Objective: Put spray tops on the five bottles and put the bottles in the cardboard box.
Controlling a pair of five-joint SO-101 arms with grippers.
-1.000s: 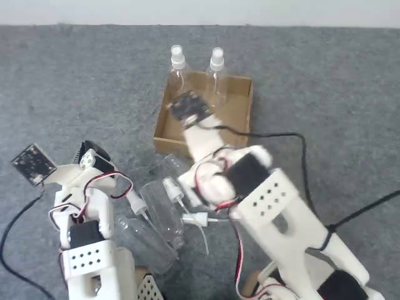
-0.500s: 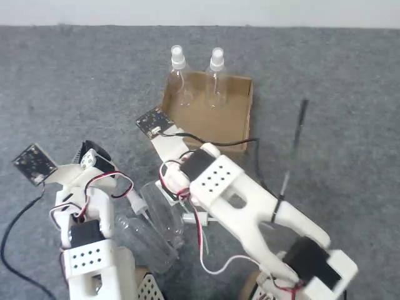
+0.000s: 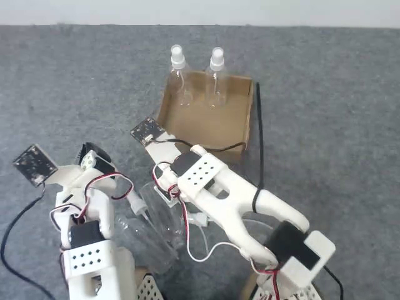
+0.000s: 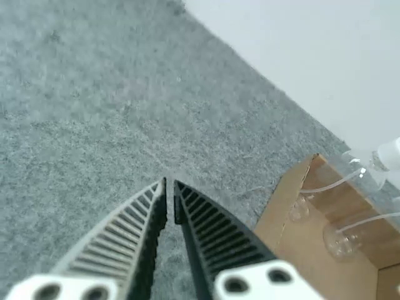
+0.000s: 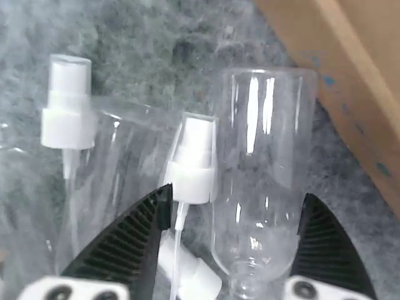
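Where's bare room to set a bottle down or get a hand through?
Free: grey carpet right of the brown cardboard box, carpet far-left of it, and the box's near floor in front of two capped clear bottles. Crowded: loose clear bottles and white spray tops jumbled near-side of the box.

Two capped bottles (image 3: 217,80) stand in the cardboard box (image 3: 212,128); uncapped bottles (image 5: 259,187) lie among spray tops (image 5: 190,164).

High view overhead; left wrist tilted, faces cardboard box (image 4: 287,244), shared; right wrist close over bottles (image 5: 262,187)
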